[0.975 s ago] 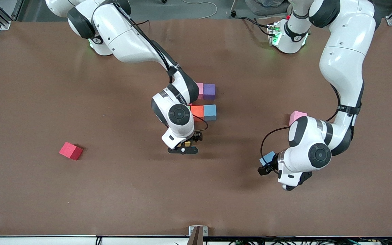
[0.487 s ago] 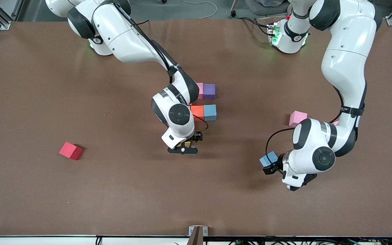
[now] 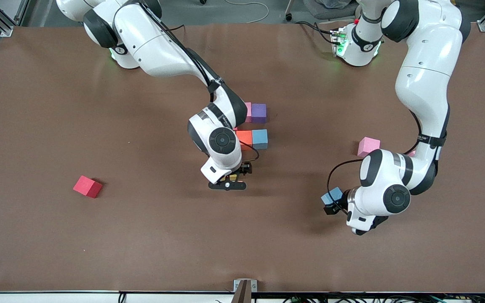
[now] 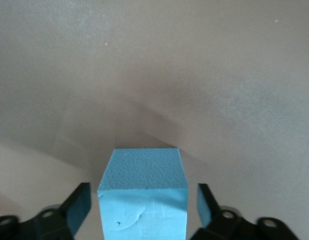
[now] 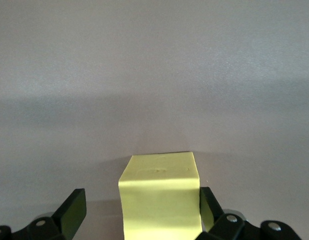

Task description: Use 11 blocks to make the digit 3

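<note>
Straddling a light blue block, left hand low, fingers apart.

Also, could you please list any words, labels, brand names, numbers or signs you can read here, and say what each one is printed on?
Small lettering on the dark band of the left arm: too small to read.
Small lettering on the dark band of the right arm: too small to read.
Round mark on the left arm's base and on the right arm's base: a symbol, no readable text.
Foam blocks, table and both wrist views: no text.
</note>
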You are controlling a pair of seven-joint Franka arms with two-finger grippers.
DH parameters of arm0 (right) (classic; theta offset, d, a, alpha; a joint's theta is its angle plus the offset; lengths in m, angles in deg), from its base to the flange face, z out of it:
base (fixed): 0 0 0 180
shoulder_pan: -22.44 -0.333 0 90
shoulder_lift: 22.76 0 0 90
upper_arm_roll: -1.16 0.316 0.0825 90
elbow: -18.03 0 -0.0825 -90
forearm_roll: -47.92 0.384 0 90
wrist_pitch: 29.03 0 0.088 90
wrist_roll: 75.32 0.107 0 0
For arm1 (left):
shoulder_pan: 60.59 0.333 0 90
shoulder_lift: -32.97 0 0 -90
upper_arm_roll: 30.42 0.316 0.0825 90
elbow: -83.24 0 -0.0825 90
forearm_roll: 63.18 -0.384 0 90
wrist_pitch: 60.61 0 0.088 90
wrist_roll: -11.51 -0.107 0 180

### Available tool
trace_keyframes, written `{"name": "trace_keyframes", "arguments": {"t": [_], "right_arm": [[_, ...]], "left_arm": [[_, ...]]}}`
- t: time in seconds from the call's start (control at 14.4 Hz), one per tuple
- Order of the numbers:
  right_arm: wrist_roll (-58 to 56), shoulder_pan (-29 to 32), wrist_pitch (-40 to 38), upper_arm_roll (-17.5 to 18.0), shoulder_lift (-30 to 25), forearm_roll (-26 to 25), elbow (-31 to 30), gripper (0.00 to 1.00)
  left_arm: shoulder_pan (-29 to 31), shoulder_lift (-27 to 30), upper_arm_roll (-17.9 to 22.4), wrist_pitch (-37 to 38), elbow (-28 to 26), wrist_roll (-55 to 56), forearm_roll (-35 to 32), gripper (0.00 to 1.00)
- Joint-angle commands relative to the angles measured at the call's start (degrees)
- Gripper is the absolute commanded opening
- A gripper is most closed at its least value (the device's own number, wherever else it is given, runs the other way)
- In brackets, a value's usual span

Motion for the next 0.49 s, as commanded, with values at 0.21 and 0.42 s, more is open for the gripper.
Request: {"name": "trace_keyframes", "arguments": {"t": [0.21, 0.42], "right_arm": [[-3.78, 3.73, -6.23, 1.64, -3.45, 1.76, 0.44, 1.00], [-8.34, 6.62, -10.70, 1.56, -5.90, 1.77, 0.44, 1.00]], "left_arm": [[-1.61, 0.51, -0.60, 0.40, 1.33, 3.95, 1.21, 0.38], [-5.37, 2.27, -1.40, 0.49, 1.33, 13.69, 1.03, 0.17]]}}
